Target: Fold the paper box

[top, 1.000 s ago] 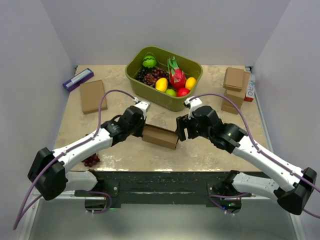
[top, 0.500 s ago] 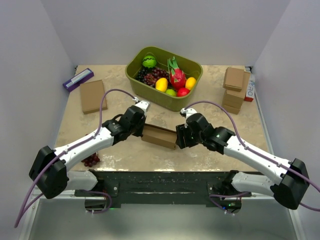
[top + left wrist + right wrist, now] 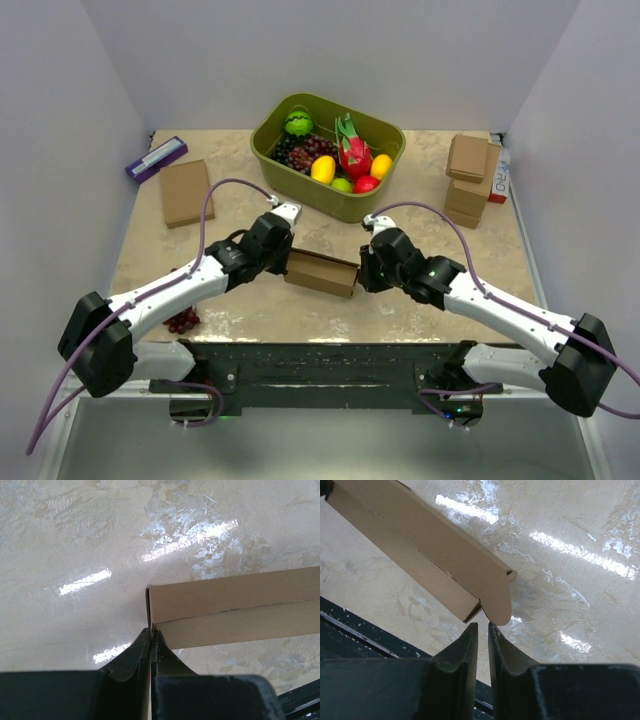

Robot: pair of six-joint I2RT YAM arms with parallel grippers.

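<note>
The paper box [image 3: 322, 272] is a shallow brown cardboard mailer held above the table between both arms. My left gripper [image 3: 285, 262] is shut on the thin upright flap at its left end; in the left wrist view the fingers [image 3: 151, 630] pinch that cardboard edge, and the box [image 3: 235, 610] stretches away to the right. My right gripper [image 3: 362, 272] sits at the box's right end. In the right wrist view its jaws [image 3: 482, 626] stand a narrow slit apart with nothing between them. Their tips are just under the rounded tab of the box [image 3: 430, 545].
A green bin [image 3: 262, 150] of fruit stands behind the box. A flat brown box [image 3: 186, 192] and a purple package [image 3: 156, 158] lie at the back left. Small brown boxes [image 3: 467, 180] are stacked at the back right. Grapes [image 3: 183, 320] lie near the front left.
My right gripper has moved down at the box's right end and its jaws have narrowed from wide to a slit. The left gripper keeps its hold.
</note>
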